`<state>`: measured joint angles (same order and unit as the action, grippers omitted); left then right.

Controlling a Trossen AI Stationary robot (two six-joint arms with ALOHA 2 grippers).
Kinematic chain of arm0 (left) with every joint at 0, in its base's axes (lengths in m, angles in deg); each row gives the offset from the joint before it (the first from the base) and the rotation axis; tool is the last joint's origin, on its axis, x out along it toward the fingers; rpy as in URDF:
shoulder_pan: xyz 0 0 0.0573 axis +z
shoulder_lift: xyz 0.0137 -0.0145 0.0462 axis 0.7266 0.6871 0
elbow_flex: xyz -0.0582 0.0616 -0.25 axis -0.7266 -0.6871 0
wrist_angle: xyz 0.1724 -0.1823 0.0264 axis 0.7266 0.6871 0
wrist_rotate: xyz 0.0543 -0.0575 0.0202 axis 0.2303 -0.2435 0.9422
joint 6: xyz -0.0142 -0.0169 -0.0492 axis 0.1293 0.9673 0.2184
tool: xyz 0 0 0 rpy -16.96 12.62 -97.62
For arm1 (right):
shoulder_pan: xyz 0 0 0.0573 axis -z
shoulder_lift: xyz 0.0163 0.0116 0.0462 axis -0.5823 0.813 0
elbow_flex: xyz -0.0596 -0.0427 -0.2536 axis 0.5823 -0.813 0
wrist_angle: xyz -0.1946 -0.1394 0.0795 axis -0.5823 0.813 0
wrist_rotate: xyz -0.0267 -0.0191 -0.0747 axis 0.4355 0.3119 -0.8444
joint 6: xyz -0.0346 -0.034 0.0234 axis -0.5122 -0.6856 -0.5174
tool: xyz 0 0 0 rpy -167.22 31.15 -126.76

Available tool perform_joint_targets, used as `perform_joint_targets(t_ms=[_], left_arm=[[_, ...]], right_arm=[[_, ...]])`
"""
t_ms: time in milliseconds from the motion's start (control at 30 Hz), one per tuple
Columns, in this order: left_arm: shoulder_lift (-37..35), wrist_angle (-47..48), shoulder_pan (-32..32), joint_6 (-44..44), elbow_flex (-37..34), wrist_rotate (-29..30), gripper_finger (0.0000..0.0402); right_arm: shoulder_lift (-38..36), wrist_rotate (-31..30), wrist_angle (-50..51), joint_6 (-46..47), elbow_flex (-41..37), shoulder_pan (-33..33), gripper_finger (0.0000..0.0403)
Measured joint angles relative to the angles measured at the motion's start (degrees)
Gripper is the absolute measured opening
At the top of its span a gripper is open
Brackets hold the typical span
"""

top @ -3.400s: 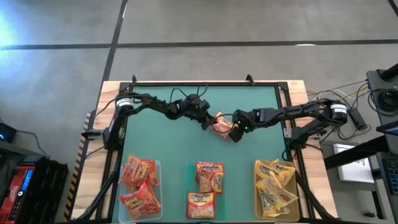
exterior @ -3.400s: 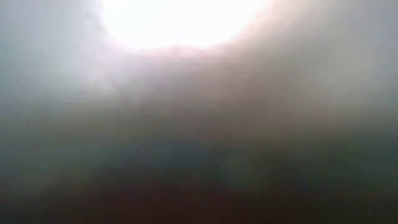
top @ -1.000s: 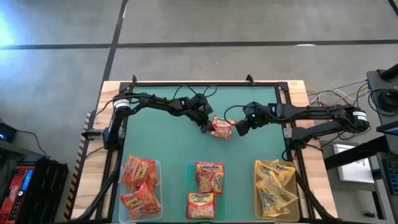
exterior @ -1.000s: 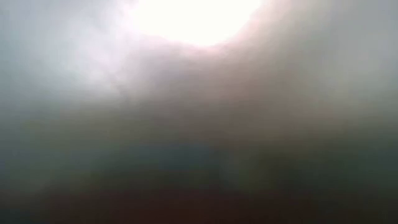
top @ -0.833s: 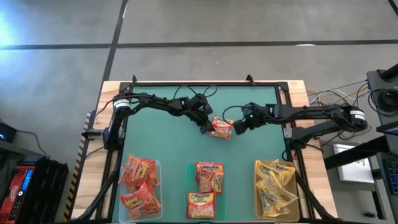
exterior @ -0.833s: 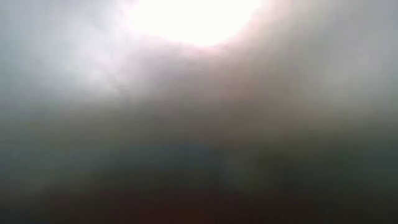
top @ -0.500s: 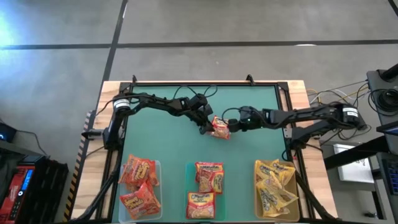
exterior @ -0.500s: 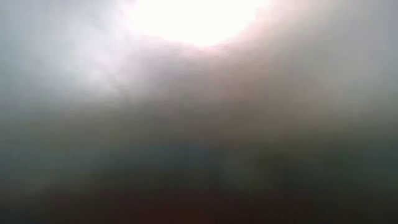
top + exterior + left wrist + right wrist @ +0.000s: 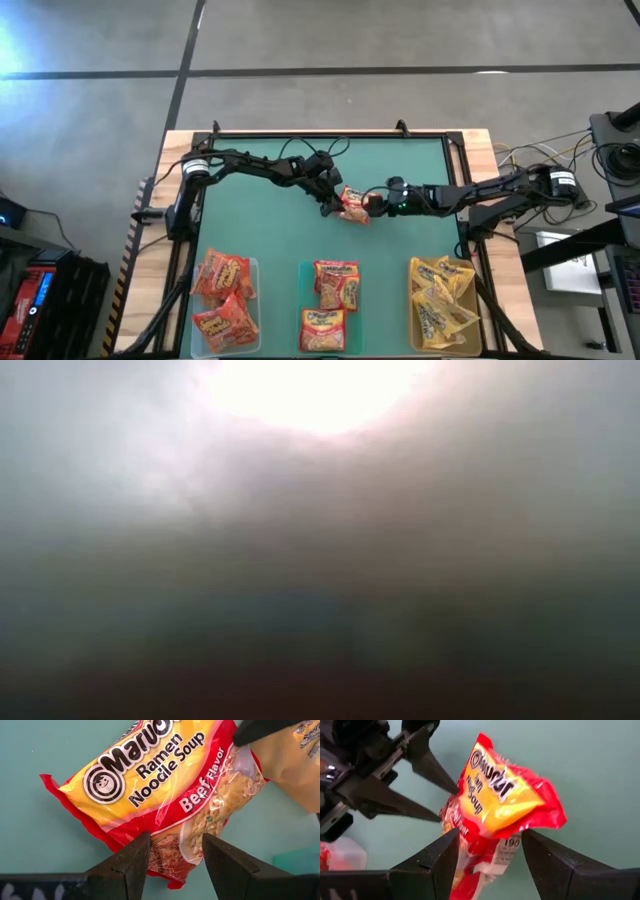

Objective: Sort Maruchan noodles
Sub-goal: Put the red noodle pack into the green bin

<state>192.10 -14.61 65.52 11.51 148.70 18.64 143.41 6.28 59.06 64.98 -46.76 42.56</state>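
A red and yellow beef-flavour noodle packet (image 9: 354, 205) is at the middle of the green mat, between my two grippers. My left gripper (image 9: 333, 207) is part open at its left end (image 9: 165, 785). My right gripper (image 9: 373, 203) is open at its right end. In the right wrist view the right fingers (image 9: 445, 852) stand on either side of the packet's lower part (image 9: 485, 850). Red packets fill the left bin (image 9: 225, 295), orange-red ones the middle bin (image 9: 330, 292), yellow ones the right bin (image 9: 440, 298). The low view shows only blur. My left gripper's two fingers stand apart at the packet's short end by the clear window (image 9: 172, 851), coming slanted down from the table's left. The right wrist view shows its fingertips (image 9: 451, 802) apart at the packet's edge. The packet lies on the mat. I cannot tell whether my right gripper's fingers touch the packet.
The three shallow bins stand in a row along the mat's near edge. A black frame (image 9: 330, 136) runs round the mat. Bare mat lies to the left and right of the grippers and toward the far edge.
My right gripper has risen a little at the packet, and its open fingers now stand around the packet's right end. My left gripper has opened a little, and the packet has stayed where it was.
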Motion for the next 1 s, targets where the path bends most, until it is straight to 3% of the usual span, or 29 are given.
perform_joint_targets(t_ms=[333,700,1000], left_arm=[[0.0,0.0,0.02,0.0,0.0,0.07,0.0168],[0.0,-0.05,0.02,-0.27,0.0,0.16,0.0168],[0.0,-0.02,0.02,-0.41,0.0,0.15,0.0168]], right_arm=[[1.07,-4.25,-1.19,1.57,-0.02,-2.58,0.0206],[11.47,-5.71,-13.69,3.17,-0.07,-3.95,0.0206],[11.26,-6.14,-13.67,1.21,-0.04,-3.95,0.0206]])
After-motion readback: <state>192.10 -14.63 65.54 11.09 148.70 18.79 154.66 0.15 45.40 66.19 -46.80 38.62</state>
